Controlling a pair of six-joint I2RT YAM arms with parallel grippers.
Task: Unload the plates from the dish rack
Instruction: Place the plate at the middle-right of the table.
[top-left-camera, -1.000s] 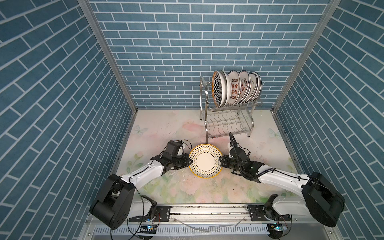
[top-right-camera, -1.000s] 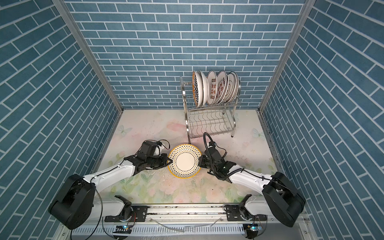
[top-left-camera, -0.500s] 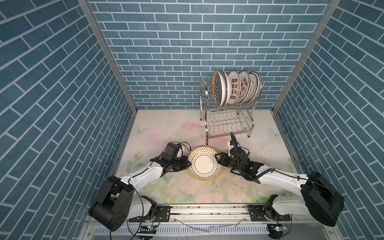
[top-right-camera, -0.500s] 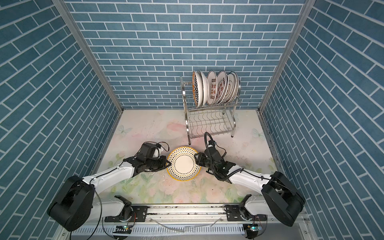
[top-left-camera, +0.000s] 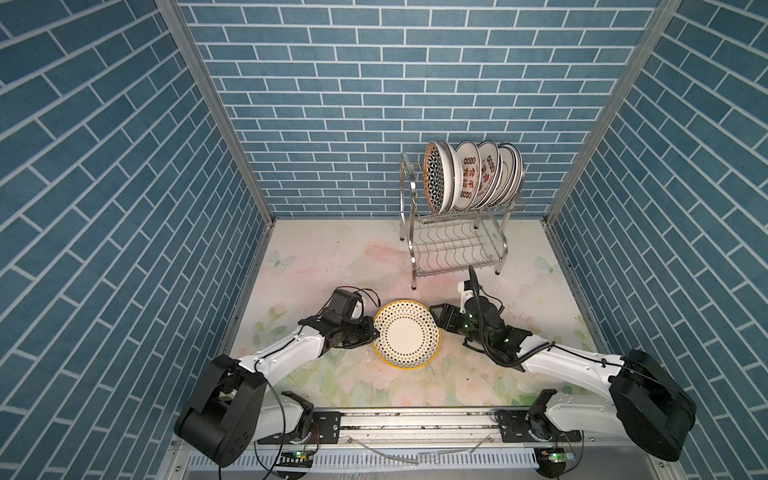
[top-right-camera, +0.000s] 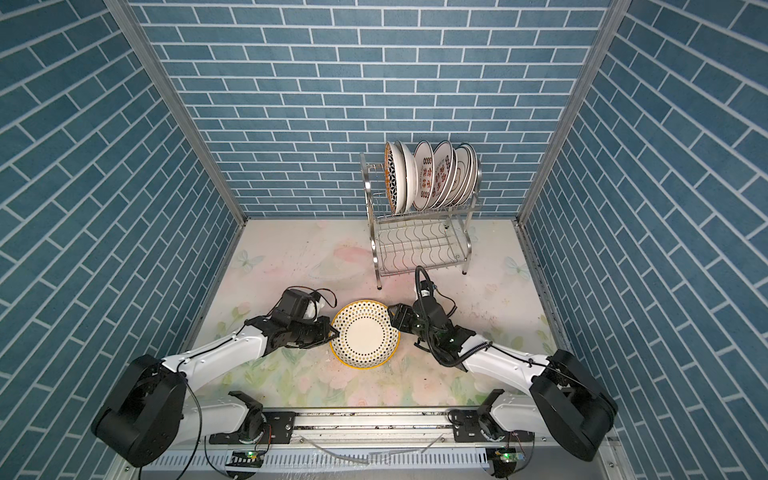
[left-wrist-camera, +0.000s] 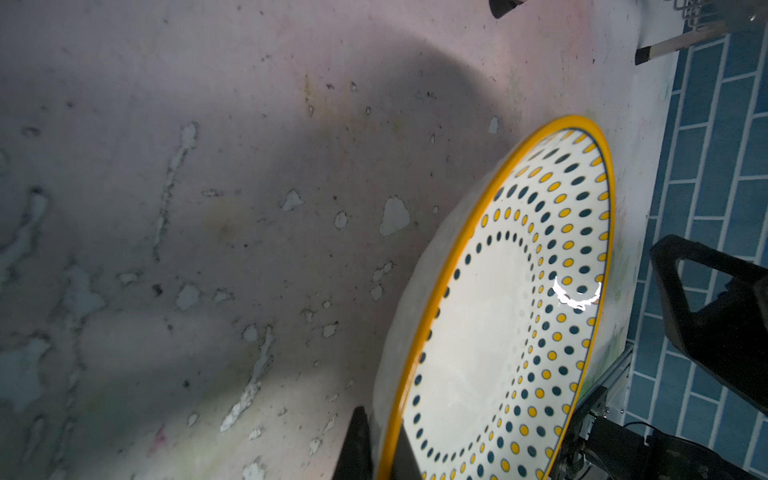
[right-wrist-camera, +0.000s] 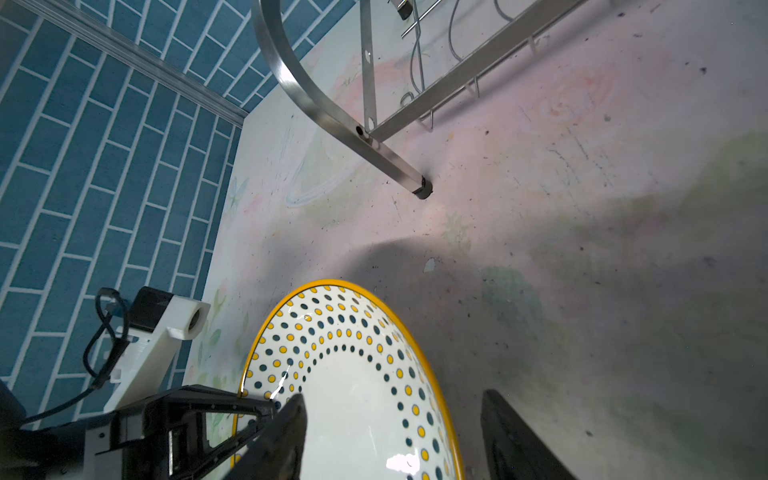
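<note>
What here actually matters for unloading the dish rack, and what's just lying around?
Job: dotted plate, gripped by left tool; right tool, open beside it; plates standing in the dish rack.
Lying about: floral table mat; metal rail at the front; blue brick walls.

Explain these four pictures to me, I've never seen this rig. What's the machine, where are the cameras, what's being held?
Two small robot arms are mounted on a rail at the front of a tiled booth, each ending in a two-fingered tool. The two wide pictures come from one overhead stereo camera, so they look nearly alike. The two close-ups come from cameras on the arms' wrists. On the floral mat stands a steel dish rack, its upper tier holding plates on edge. In front, a dotted plate with a yellow rim sits tilted between the arms. The left tool is shut on its rim. The right tool is open, fingers either side of the opposite rim, not gripping.
</note>
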